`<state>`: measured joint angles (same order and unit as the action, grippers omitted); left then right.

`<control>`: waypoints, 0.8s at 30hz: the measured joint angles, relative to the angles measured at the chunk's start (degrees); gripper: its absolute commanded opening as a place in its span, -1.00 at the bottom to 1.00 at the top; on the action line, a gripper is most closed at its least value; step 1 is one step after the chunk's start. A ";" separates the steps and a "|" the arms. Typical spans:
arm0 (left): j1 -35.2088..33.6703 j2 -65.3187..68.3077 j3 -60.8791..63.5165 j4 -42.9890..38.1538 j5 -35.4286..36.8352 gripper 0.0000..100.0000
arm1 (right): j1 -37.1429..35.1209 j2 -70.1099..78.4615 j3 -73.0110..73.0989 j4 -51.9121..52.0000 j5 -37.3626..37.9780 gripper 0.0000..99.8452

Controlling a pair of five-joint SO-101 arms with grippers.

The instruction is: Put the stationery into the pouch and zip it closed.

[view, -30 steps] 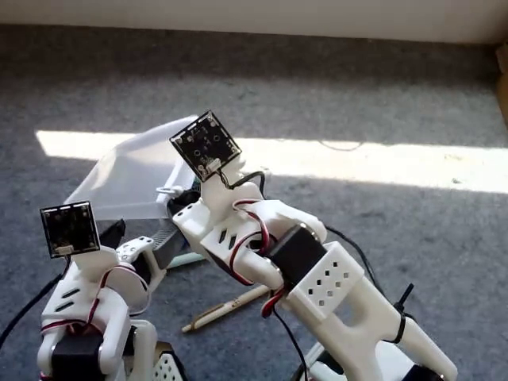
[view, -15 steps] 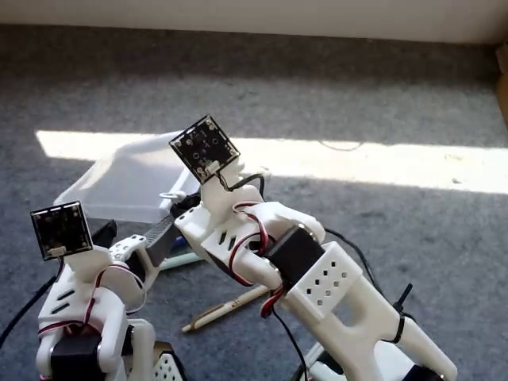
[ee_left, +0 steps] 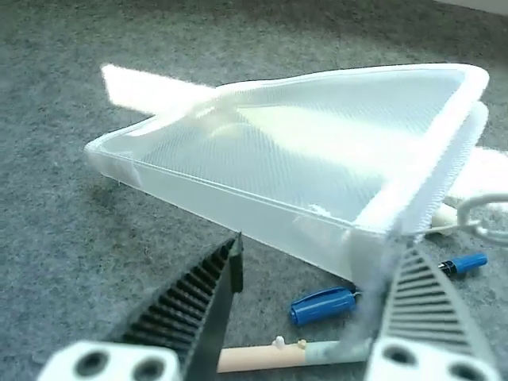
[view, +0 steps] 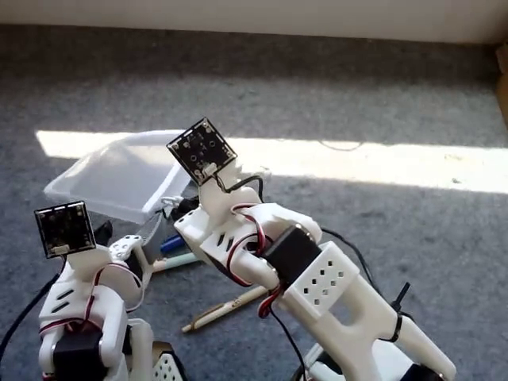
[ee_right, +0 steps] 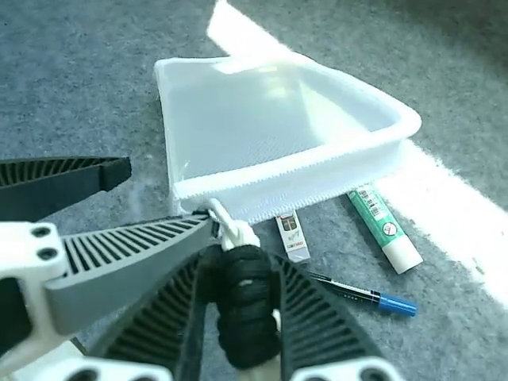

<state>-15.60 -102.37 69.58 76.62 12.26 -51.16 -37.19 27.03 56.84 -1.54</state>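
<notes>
White pouch (ee_left: 302, 159) seemingly between left jaws

I can read no word, number or sign here. The green tube (ee_right: 383, 228), lying near the pouch (ee_right: 262, 127), has a pale label with dark print and what looks like a bar code, all too small for me to make out. The small flat piece (ee_right: 291, 235) just beside it also has a printed label, and I cannot read that either.
</notes>
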 measured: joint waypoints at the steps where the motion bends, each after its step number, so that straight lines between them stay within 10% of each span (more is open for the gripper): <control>1: 0.00 0.00 0.00 0.00 -0.44 -0.61 | -0.09 0.00 0.00 0.00 0.00 -0.99; 24: -0.18 0.00 0.00 -1.67 -0.97 -0.99 | 5.63 -0.09 3.43 1.14 4.92 -0.99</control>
<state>-15.78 -102.37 69.58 74.95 11.30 -45.54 -37.27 30.46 57.98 3.38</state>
